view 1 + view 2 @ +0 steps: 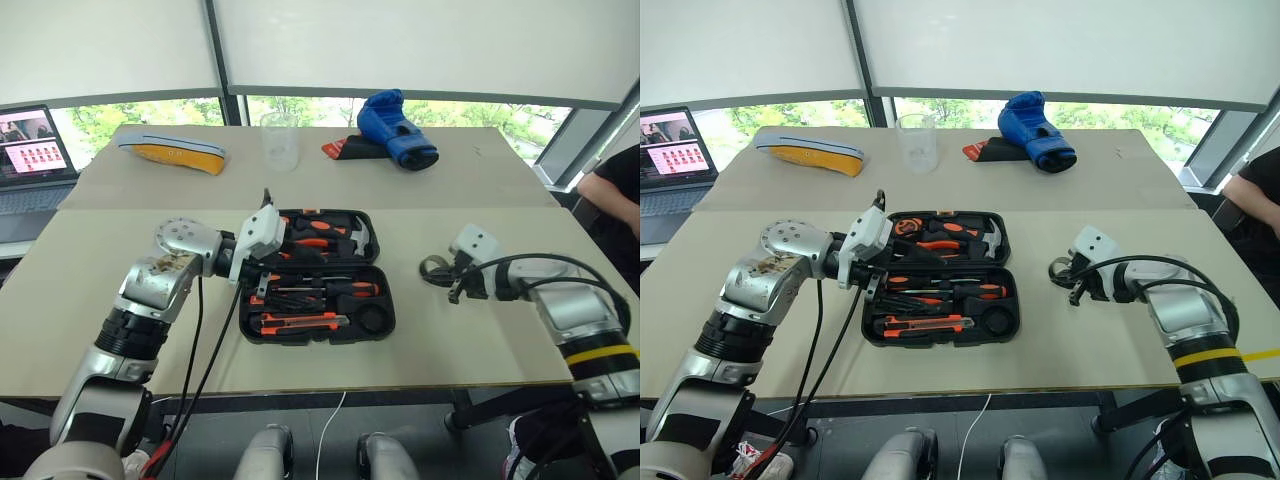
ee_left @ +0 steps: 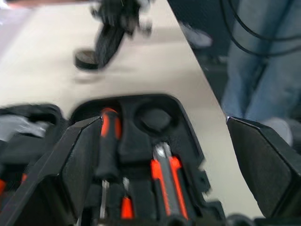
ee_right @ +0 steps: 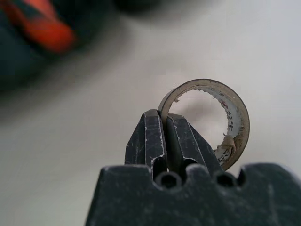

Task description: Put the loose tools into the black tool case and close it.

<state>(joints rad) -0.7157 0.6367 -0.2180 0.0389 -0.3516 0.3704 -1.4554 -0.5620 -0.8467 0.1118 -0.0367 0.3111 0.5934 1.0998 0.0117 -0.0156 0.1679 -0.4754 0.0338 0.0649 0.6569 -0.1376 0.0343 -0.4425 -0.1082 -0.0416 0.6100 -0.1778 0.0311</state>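
1. Black tool case [image 1: 318, 277] lies open at table centre; the wide-apart left gripper [image 1: 262, 262] hovers at its left edge and could knock seated tools.
2. Right gripper [image 3: 164, 123], right of the case, pinches the tape roll [image 3: 233, 117] by its rim only; it may slip.

The black tool case [image 1: 318, 277] lies open and flat on the worktop, screwdrivers [image 1: 325, 289] and utility knife [image 1: 300, 322] slotted inside; the tape roll [image 3: 211, 120] is held flat by its rim, well right of it.
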